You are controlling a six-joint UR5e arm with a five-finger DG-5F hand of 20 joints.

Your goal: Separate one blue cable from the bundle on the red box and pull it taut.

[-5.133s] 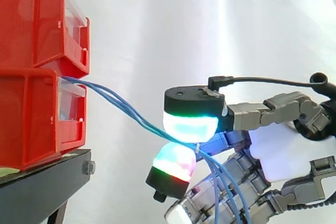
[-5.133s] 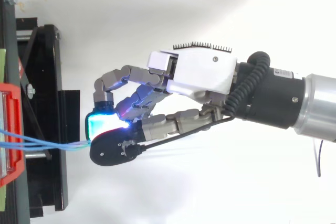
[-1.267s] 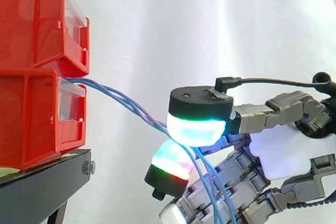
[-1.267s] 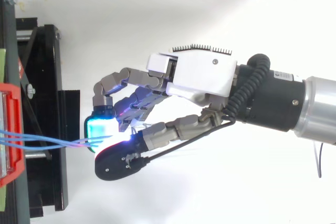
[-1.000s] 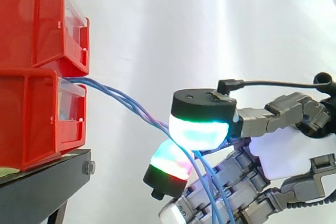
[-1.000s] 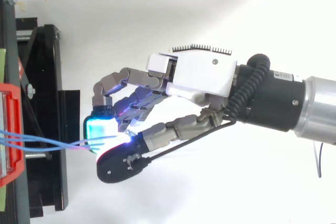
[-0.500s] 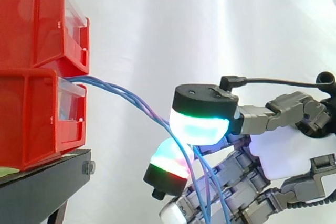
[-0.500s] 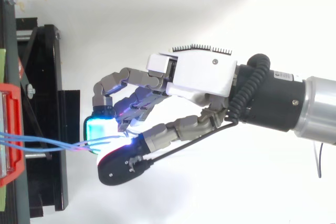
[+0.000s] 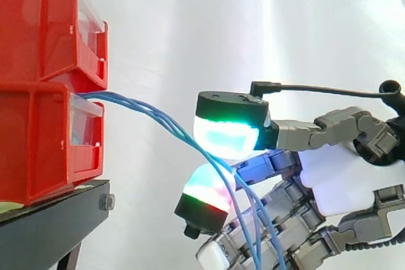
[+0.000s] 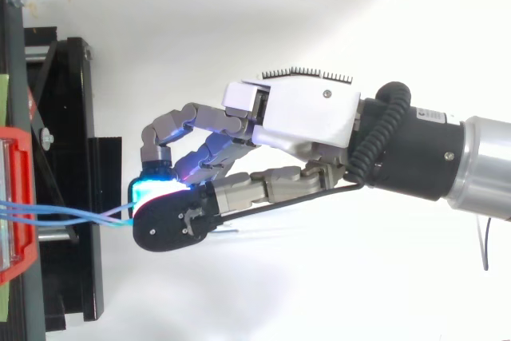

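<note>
— From the side, where are the blue cables (image 9: 149,117)?
— They leave the front edge of the lower red bin (image 9: 38,137), slope down to the hand (image 9: 329,184), then hang below it. The thumb pad (image 9: 224,138) above and a finger pad (image 9: 207,191) below pinch them; how many strands are caught, I cannot tell.
— And from above?
— The blue cables (image 10: 64,215) run from the red bin (image 10: 20,197) over the black stand (image 10: 68,117) and meet under the thumb of the hand (image 10: 303,113).

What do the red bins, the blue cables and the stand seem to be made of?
The red bins: probably moulded plastic, glossy, with clear fronts. The blue cables: thin wire in smooth, plastic-looking sheath; they sag. The stand: likely black-painted metal, matte, straight-edged.
</note>
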